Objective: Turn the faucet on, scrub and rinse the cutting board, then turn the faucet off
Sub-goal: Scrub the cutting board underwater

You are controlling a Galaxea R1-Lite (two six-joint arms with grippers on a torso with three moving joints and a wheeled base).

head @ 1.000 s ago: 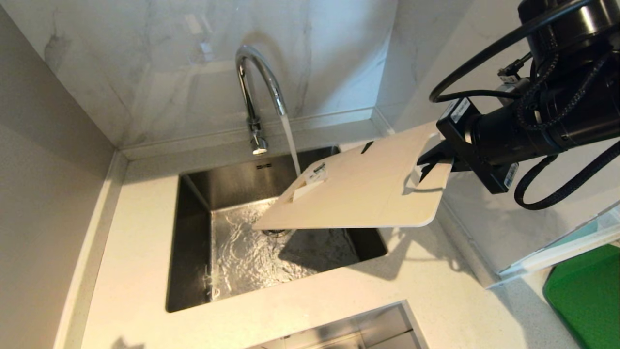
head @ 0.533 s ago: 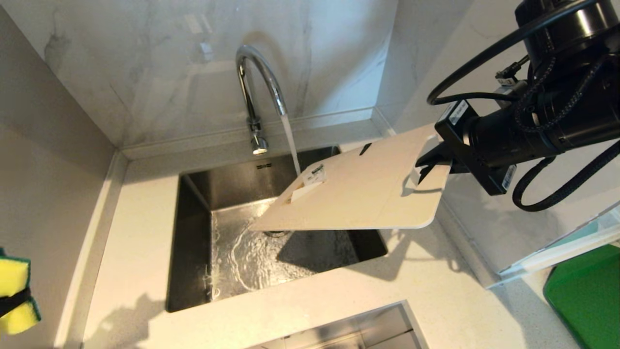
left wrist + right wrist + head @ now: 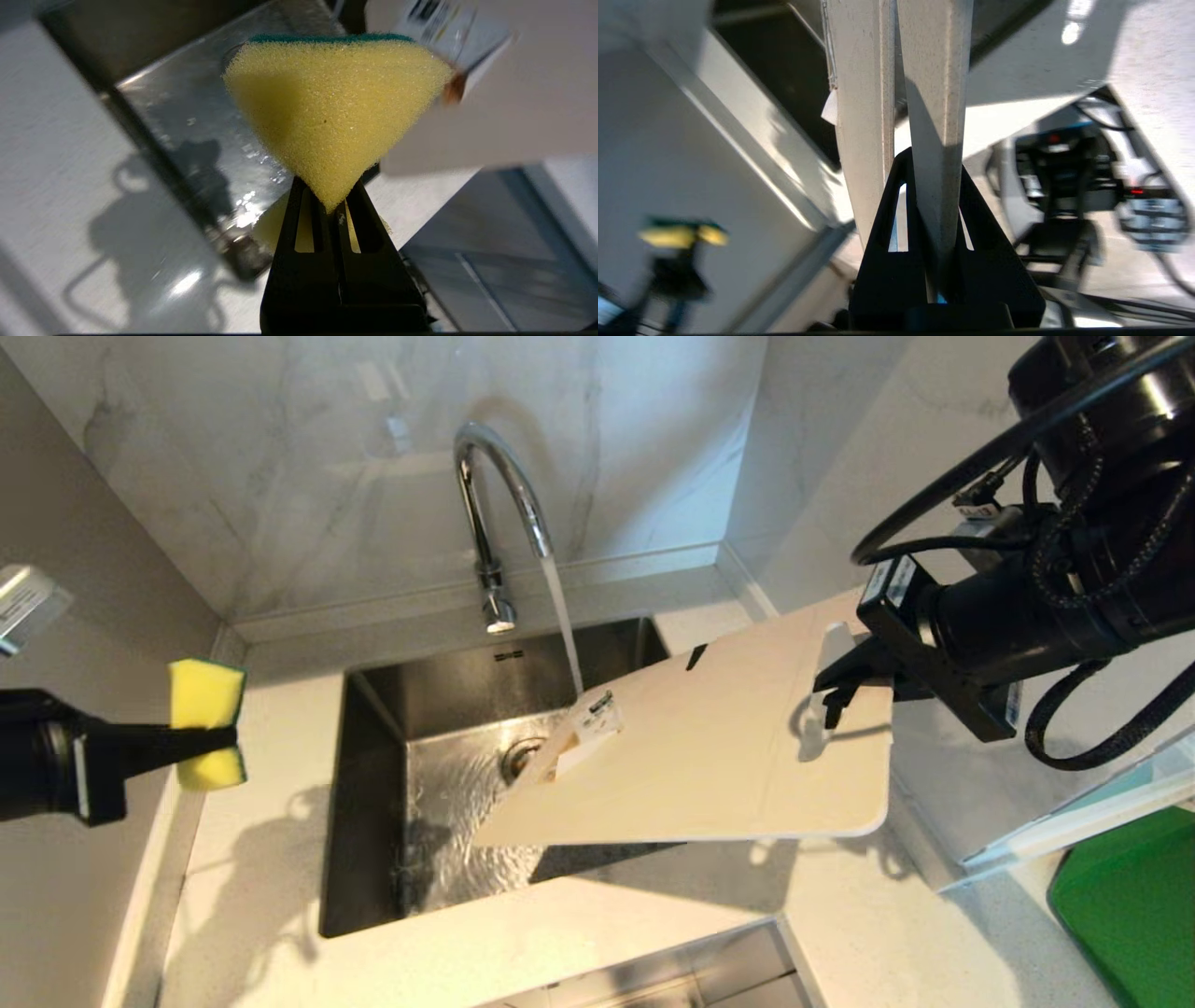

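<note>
The black right arm reaches in from the upper right of the head view, its forearm roughly level and angled toward the basin. The right gripper is clamped on the handle end of the large pale beige rectangular cutting board, beside its elongated handle hole. The board slopes away from those fingers, its far end lower and hanging over the stainless steel sink. The white-and-orange paper label sits near that far end, just beside the falling water.

The tall shiny chrome gooseneck faucet stands beyond the board's far end, and a stream of water runs from its spout, coming down close to the board's label edge; water ripples on the sink floor.

The left arm comes in level from the left edge, out over the pale speckled countertop. The left gripper is pinched tight on a yellow sponge with a green scouring face, well apart from the board.

The left wrist view shows what the head view does not: the sponge is squeezed to a wedge between the narrow black fingers, green face away from the camera, with the board ahead of it.

The right wrist view looks along the board's edge and shows it wedged between the fingers.

A dark green mat lies below the right arm.
</note>
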